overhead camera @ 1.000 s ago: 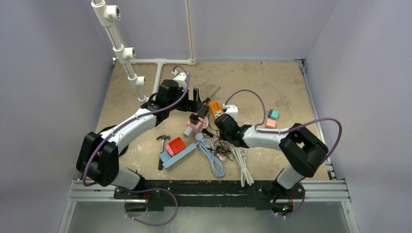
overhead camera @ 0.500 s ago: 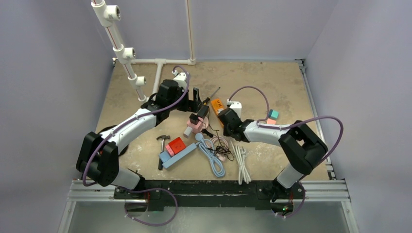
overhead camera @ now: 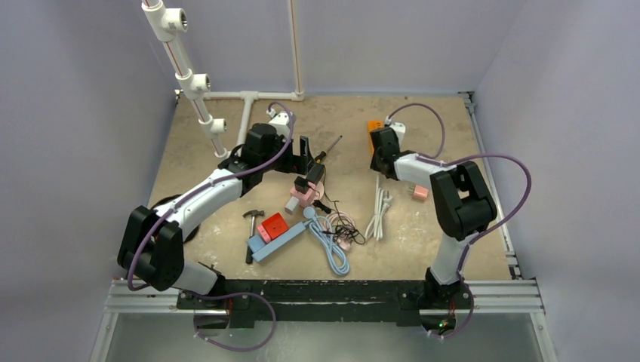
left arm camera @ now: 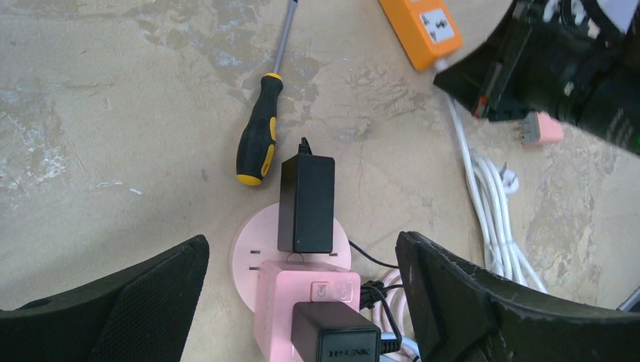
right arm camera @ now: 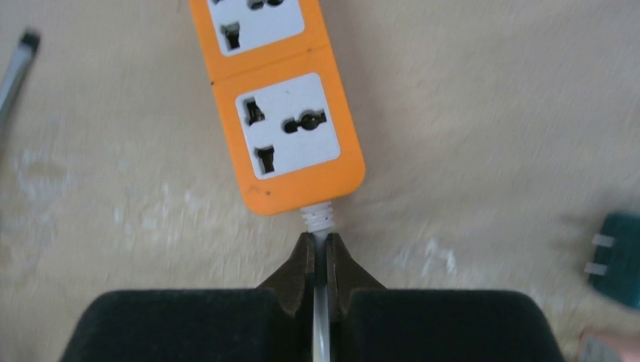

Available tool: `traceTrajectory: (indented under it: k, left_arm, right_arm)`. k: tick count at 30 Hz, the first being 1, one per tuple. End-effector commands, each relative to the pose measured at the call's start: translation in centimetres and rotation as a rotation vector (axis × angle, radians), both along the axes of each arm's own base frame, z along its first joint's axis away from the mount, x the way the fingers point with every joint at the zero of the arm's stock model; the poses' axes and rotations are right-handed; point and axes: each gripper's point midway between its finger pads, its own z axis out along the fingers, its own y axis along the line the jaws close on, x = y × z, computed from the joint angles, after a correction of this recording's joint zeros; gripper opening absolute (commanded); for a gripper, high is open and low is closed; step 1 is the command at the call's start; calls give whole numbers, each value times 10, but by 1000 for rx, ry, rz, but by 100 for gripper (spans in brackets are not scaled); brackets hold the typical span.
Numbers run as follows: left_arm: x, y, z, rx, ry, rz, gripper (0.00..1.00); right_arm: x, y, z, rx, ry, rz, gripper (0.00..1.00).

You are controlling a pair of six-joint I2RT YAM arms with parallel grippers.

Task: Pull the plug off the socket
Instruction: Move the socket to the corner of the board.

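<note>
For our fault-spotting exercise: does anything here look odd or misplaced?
Yes: the right hand pinches the white cord of the orange plastic power strip, whose visible sockets are empty, while a black adapter sits plugged in the pink socket block.

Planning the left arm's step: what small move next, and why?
Probably lower the left gripper and close on the black adapter: its jaws stand open either side of the pink socket, adapter still plugged in. The right gripper is shut on the orange strip's cable.
</note>
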Motion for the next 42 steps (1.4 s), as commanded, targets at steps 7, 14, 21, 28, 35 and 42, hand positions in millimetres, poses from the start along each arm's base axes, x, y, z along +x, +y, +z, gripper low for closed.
traceTrajectory:
  k: [7,14,21,28,35,42]
  left_arm:
    - [4,-2,46,-33,-103,-24,94]
    - [5,1,40,13,-92,-34,94]
    - [4,22,36,142,-107,-15,95]
    - [-16,34,32,167,-105,-42,95]
    - [-53,41,23,152,-115,-120,95]
    - [-88,8,10,91,-98,-341,95]
  right_arm:
    - [105,-78,38,-23,-134,-75,0]
    - [138,-71,42,38,-154,15,14]
    - [125,-56,80,78,-197,115,73]
    - [63,9,156,188,-355,332,82]
    - [11,96,197,242,-428,572,84]
    - [-27,111,201,340,-532,628,84]
